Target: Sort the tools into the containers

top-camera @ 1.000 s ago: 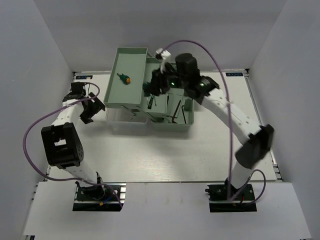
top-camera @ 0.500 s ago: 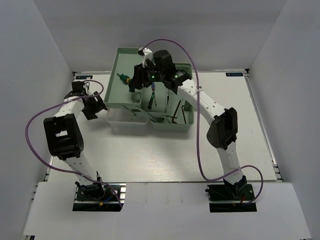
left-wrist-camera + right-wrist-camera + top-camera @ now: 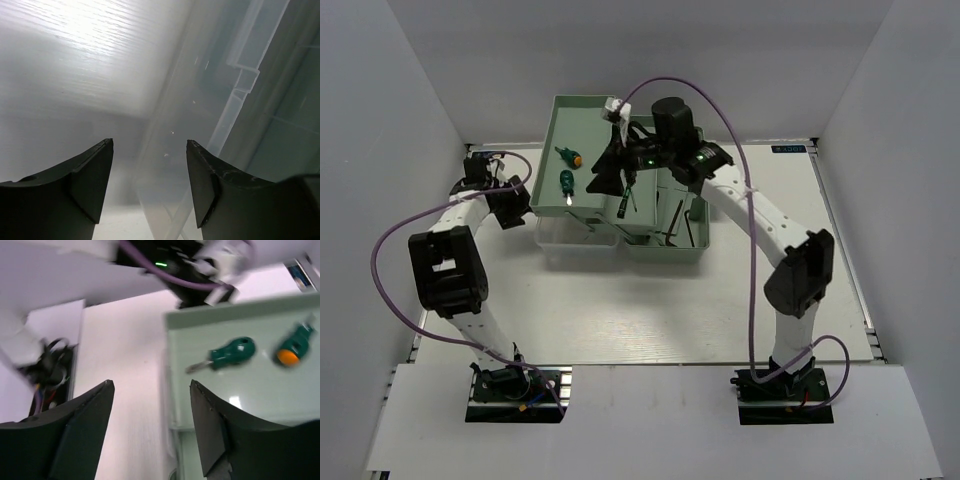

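The tray (image 3: 582,118) sits at the rear left of the surface (image 3: 650,310) and holds two screwdrivers (image 3: 566,185), one behind the other. The base (image 3: 688,250) adjoins its right side, with hex keys (image 3: 675,218) inside. The lid (image 3: 575,240) lies before the tray. The left end effector (image 3: 512,205) is beside the lid's left edge. The right end effector (image 3: 603,178) is over the tray's right rim.

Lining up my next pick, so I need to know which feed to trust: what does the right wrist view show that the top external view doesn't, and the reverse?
Only the right wrist view: the right claw up close, jaws apart with nothing between them. Only the top external view: the toolbox base holding hex keys and thin screwdrivers, and the translucent lid beside it. Both: the mint tray with two stubby screwdrivers lying apart in it, a green one and an orange-ended one.
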Controlling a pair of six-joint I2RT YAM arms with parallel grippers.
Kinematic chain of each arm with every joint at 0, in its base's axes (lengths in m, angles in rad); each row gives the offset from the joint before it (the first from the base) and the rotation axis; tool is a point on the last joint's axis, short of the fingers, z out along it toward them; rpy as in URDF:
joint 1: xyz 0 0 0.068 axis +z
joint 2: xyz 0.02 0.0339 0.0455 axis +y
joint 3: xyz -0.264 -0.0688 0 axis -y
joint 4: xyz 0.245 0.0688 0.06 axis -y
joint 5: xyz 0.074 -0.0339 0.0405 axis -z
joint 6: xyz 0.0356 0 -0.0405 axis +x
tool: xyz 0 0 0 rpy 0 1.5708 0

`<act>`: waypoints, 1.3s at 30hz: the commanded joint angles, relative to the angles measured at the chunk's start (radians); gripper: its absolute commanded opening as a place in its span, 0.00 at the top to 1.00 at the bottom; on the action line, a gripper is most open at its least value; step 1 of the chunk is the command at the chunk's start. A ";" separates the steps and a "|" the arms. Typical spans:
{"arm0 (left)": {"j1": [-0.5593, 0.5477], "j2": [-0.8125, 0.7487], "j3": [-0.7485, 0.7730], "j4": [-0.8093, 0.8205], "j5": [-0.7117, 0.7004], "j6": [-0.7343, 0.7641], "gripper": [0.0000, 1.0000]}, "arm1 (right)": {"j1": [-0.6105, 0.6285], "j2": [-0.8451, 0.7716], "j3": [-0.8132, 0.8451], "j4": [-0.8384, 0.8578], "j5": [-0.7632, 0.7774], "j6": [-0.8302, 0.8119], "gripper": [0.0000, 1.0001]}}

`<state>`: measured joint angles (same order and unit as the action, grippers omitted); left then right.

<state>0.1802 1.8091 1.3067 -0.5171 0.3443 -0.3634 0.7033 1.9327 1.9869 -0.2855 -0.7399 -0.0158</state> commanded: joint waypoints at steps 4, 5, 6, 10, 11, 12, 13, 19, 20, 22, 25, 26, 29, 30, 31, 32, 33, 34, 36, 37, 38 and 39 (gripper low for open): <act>-0.076 -0.063 -0.095 0.008 0.160 0.040 0.31 | 0.050 -0.169 -0.175 -0.105 -0.311 -0.352 0.35; -0.085 -0.086 -0.107 0.008 0.160 0.040 0.31 | 0.062 -0.182 -0.192 -0.148 -0.255 -0.553 0.36; -0.085 -0.099 -0.118 0.008 0.160 0.040 0.31 | 0.087 -0.187 -0.235 -0.247 -0.227 -0.616 0.36; -0.075 -0.169 -0.150 -0.041 0.086 0.006 0.31 | 0.183 -0.244 -0.411 -0.256 0.044 -0.945 0.31; -0.056 -0.186 -0.150 -0.082 0.062 -0.009 0.31 | 0.194 -0.250 -0.527 -0.168 0.083 -0.960 0.29; -0.056 -0.206 -0.159 -0.102 -0.011 -0.025 0.31 | 0.218 -0.256 -0.560 -0.123 0.118 -0.980 0.28; -0.042 -0.249 -0.159 -0.122 -0.052 -0.034 0.29 | 0.240 -0.255 -0.583 -0.068 0.175 -0.995 0.28; -0.012 -0.366 -0.149 -0.260 -0.228 -0.114 0.19 | 0.306 -0.186 -0.665 0.127 0.426 -0.963 0.28; -0.001 -0.384 -0.149 -0.273 -0.243 -0.136 0.18 | 0.320 -0.163 -0.669 0.164 0.442 -0.964 0.28; 0.008 -0.433 -0.159 -0.284 -0.266 -0.146 0.16 | 0.329 -0.155 -0.671 0.210 0.464 -0.945 0.28; 0.018 -0.455 -0.184 -0.305 -0.275 -0.155 0.16 | 0.340 -0.152 -0.677 0.242 0.445 -0.944 0.29; 0.027 -0.464 -0.194 -0.305 -0.266 -0.155 0.16 | 0.344 -0.156 -0.678 0.261 0.445 -0.941 0.29; 0.036 -0.494 -0.236 -0.296 -0.248 -0.155 0.16 | 0.360 -0.130 -0.668 0.275 0.494 -0.937 0.29; 0.036 -0.505 -0.257 -0.296 -0.248 -0.169 0.16 | 0.363 -0.112 -0.657 0.275 0.537 -0.937 0.29; 0.036 -0.517 -0.270 -0.276 -0.232 -0.169 0.16 | 0.369 -0.091 -0.645 0.307 0.554 -0.943 0.29; 0.036 -0.531 -0.279 -0.276 -0.220 -0.184 0.16 | 0.369 -0.078 -0.637 0.309 0.566 -0.938 0.29; 0.036 -0.551 -0.294 -0.276 -0.220 -0.195 0.16 | 0.375 -0.037 -0.626 0.304 0.585 -0.937 0.29; 0.036 -0.551 -0.294 -0.265 -0.202 -0.195 0.16 | 0.372 -0.020 -0.588 0.289 0.609 -0.938 0.29; 0.036 -0.577 -0.323 -0.255 -0.179 -0.204 0.16 | 0.378 0.044 -0.559 0.242 0.635 -0.937 0.30; 0.036 -0.577 -0.333 -0.244 -0.160 -0.204 0.16 | 0.380 0.061 -0.525 0.235 0.657 -0.946 0.32; 0.036 -0.588 -0.346 -0.244 -0.160 -0.215 0.16 | 0.377 0.072 -0.517 0.235 0.666 -0.946 0.34; 0.036 -0.588 -0.346 -0.244 -0.160 -0.215 0.16 | 0.378 0.101 -0.498 0.232 0.689 -0.949 0.37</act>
<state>0.2104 1.2682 0.9745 -0.7834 0.1452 -0.5552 1.0779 1.9945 1.4250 -0.0418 -0.1307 -0.9554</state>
